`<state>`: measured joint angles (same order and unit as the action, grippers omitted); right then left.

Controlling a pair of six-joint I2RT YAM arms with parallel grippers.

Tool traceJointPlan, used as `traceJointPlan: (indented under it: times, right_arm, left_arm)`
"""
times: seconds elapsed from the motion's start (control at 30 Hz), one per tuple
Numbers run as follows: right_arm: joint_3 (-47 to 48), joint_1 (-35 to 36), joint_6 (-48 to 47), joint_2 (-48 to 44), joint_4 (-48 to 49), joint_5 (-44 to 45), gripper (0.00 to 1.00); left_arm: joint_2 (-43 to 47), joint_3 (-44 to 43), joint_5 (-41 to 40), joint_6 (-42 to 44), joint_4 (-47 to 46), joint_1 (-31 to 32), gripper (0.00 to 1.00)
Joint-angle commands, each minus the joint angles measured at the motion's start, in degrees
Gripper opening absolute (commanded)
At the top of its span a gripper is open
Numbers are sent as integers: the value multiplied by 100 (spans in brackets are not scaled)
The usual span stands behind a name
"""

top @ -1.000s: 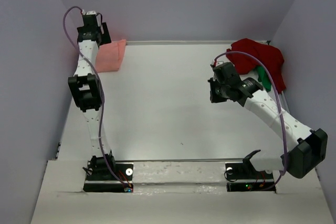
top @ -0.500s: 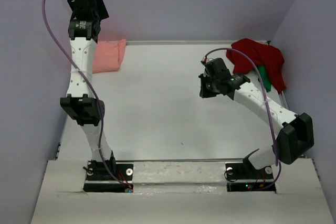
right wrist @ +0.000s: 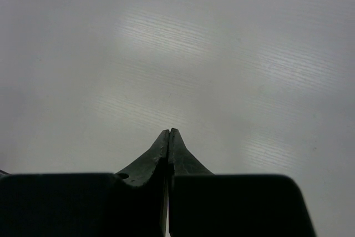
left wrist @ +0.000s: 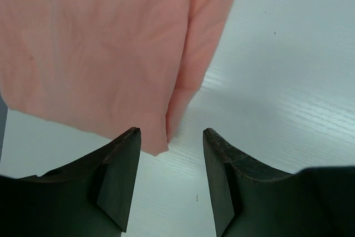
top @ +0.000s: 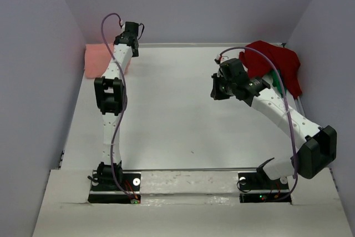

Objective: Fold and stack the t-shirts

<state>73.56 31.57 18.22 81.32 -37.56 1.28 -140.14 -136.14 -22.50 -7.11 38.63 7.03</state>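
At the far left corner of the white table [top: 166, 120] we see the salmon-pink t-shirt [top: 99, 59], folded flat; in the left wrist view one layer lies over another along a straight edge. The left arm [top: 111, 101] rises from its base at the near edge and reaches to that corner, its wrist just at the shirt's right side. The left gripper [left wrist: 171, 131] hangs over the pink cloth's near corner with its jaws apart. That corner shows in the gap between the two dark fingers [left wrist: 122, 176], and we cannot tell whether the tips touch it.

Further right, the right arm [top: 288, 120] swings out from its base towards the right edge and bends back in. Its wrist points over the white tabletop, left of the heap in the far right corner. The right gripper [right wrist: 168, 132] has its jaws pressed together tip to tip, with only tabletop below them.

In the far right corner the dark red t-shirt [top: 272, 59] lies crumpled in a heap. A bright green t-shirt [top: 278, 85] peeks out at its near edge, partly behind the right arm
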Motion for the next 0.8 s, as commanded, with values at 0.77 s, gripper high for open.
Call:
traceJointPlan:
  times: [0.77]
  right_arm:
    - [-703, 33, 200, -837, -278, 110, 0]
  left_arm:
    - [-769, -827, -70, 1028, -2008, -421, 62]
